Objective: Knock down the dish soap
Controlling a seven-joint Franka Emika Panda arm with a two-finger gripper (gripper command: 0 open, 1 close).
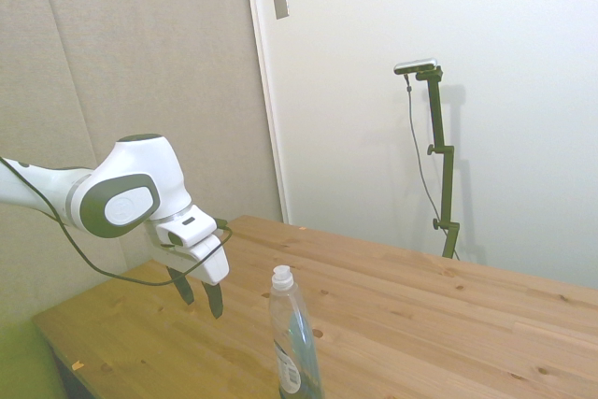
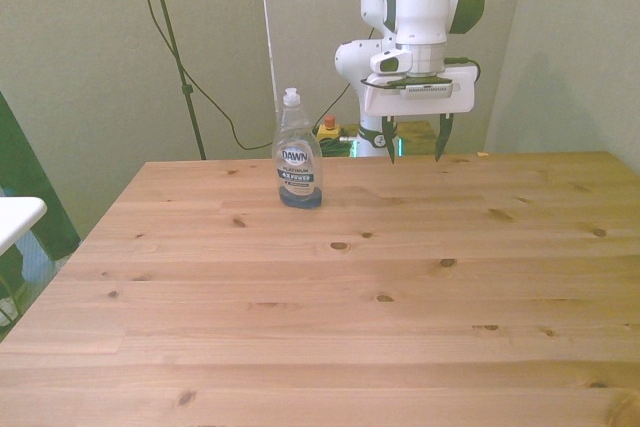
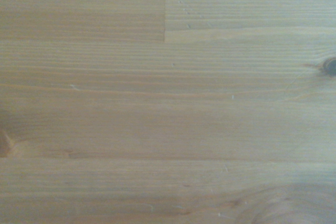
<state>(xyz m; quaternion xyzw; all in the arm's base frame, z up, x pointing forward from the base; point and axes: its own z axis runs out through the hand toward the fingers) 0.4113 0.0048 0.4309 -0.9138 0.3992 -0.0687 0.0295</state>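
The dish soap (image 2: pixel 297 164) stands upright on the bench (image 2: pixel 400 277), left of the wide-open, empty hand (image 2: pixel 413 153) in the front view.

Tall slim clear plastic dish soap bottle (image 2: pixel 298 165) stands upright on the wooden bench (image 2: pixel 330 297), near its far edge, toward the front view's left. Pincer (image 2: pixel 412 145) hangs above the bench toward the front view's right of the bottle, apart from it, fingers spread.
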